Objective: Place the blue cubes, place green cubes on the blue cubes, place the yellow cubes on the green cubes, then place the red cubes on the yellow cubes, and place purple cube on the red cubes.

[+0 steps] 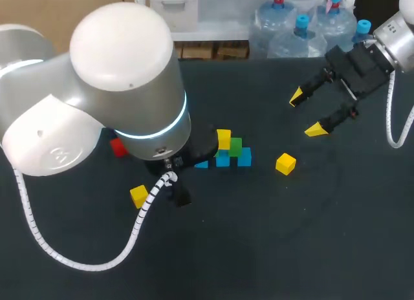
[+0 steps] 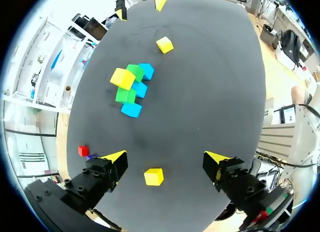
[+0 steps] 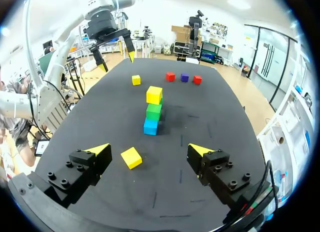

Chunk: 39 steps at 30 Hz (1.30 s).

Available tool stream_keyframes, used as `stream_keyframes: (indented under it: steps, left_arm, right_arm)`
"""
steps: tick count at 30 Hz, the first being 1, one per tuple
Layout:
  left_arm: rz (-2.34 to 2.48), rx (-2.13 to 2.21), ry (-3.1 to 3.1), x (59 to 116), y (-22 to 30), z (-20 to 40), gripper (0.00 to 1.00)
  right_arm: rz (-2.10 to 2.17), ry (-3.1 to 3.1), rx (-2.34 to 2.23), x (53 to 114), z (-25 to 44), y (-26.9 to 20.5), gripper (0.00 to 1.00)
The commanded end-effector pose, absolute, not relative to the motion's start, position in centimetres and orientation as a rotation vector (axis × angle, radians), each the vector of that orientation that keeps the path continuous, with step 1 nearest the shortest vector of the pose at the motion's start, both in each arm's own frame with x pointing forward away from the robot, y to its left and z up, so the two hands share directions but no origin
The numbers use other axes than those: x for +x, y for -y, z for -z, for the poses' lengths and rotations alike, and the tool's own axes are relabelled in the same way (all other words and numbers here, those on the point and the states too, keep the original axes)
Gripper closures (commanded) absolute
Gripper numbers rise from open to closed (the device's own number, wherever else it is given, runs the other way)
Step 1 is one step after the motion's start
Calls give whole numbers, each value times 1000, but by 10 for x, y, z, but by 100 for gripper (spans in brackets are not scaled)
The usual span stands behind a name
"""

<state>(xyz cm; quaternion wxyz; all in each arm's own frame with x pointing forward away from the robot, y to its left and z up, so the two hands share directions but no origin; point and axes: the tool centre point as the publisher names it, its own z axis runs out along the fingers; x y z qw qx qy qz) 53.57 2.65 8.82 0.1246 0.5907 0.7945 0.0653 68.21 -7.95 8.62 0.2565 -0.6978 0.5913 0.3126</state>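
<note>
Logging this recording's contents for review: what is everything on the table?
blue cubes: three, blue, in a row mid-table
green cubes: two, green, on the blue cubes
yellow cubes: three, yellow, one atop the green cubes, two loose on the table
red cubes: two, red, either side of the purple cube
purple cube: one, purple, between the red cubes
table: one, black
left gripper: one, yellow-tipped, open, facing a loose yellow cube
right gripper: one, yellow-tipped, open, holding nothing

Even, bright overhead room light; the dark bench point(image 1: 323, 235) shows faint shadows, slight glare, and strong bending at wrist-view edges.
</note>
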Motion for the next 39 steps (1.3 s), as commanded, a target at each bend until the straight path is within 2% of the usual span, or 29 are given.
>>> stream_keyframes:
  steps: [1,17,33,39]
  left_arm:
    - [-185,1726,-2314,537,-28,-88,0]
    - [-215,1728,-2335,543,-38,-91,0]
    - [-215,1728,-2335,543,-38,-91,0]
    - [-215,1728,-2335,543,-38,-91,0]
  right_arm:
    - [-848,-1603,-1893,682,-86,79,0]
    - [-848,-1603,-1893,682,-86,79,0]
    - [-809,-1556,-2455,674,-72,54,0]
    - [-713,-1604,-2415,657,-59,68,0]
